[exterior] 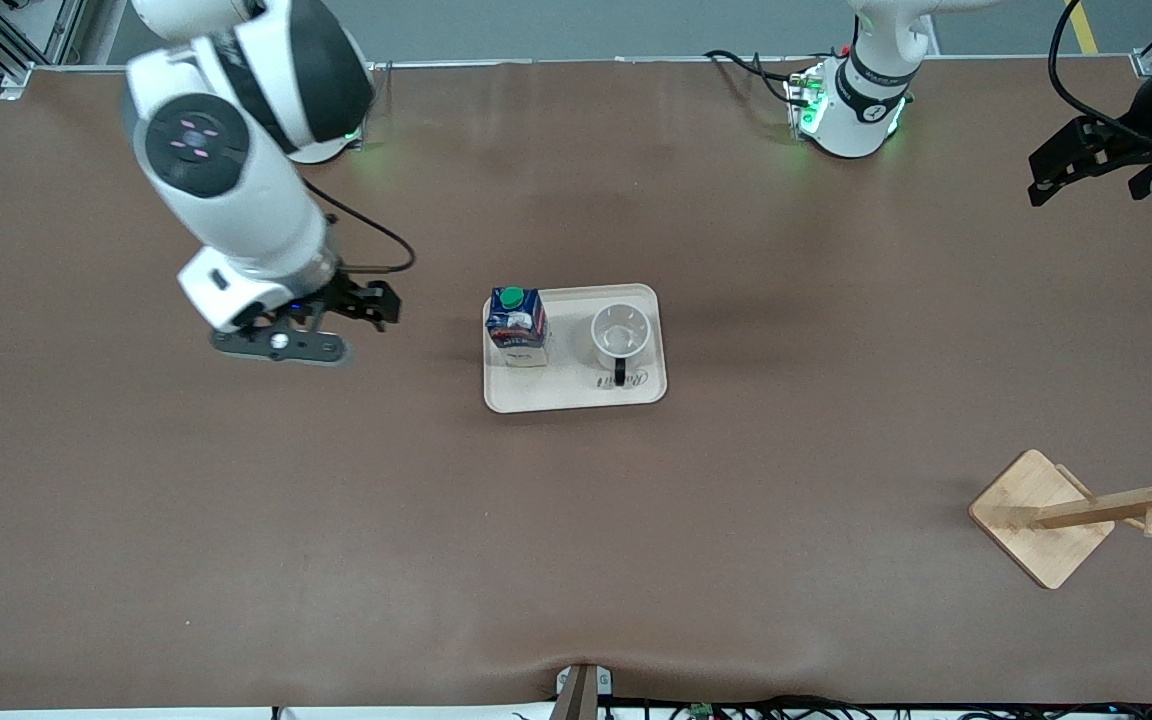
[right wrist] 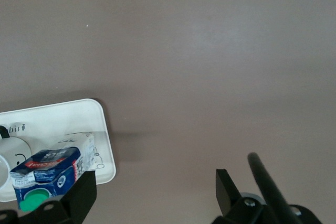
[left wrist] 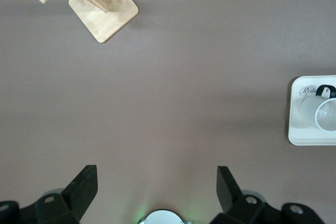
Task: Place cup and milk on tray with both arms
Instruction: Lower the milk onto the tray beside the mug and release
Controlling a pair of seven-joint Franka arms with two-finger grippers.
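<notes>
Tray (exterior: 576, 392) sits near the middle of the brown surface (exterior: 576, 560), long side running between the two arms' ends. Milk (exterior: 517, 326) stands upright on the tray, at the end toward the right arm, green cap up. Cup (exterior: 621, 334) stands upright on the same tray, at the end toward the left arm, mouth open upward, black handle pointing toward the front camera; cup and milk are apart, with bare tray between them. Right hand (exterior: 376, 301) hangs over bare surface beside the tray, toward the right arm's end; fingers spread apart, nothing between them. The right wrist view shows the milk (right wrist: 44, 174), the cup (right wrist: 10, 156) and the tray (right wrist: 100, 129) off to one side of that hand (right wrist: 155, 190). Left hand (exterior: 1061, 170) is well away from the tray, up over the left arm's end of the surface, fingers spread and empty. A wooden rack (exterior: 1086, 510) stands on that same end, nearer the front camera than the tray.
</notes>
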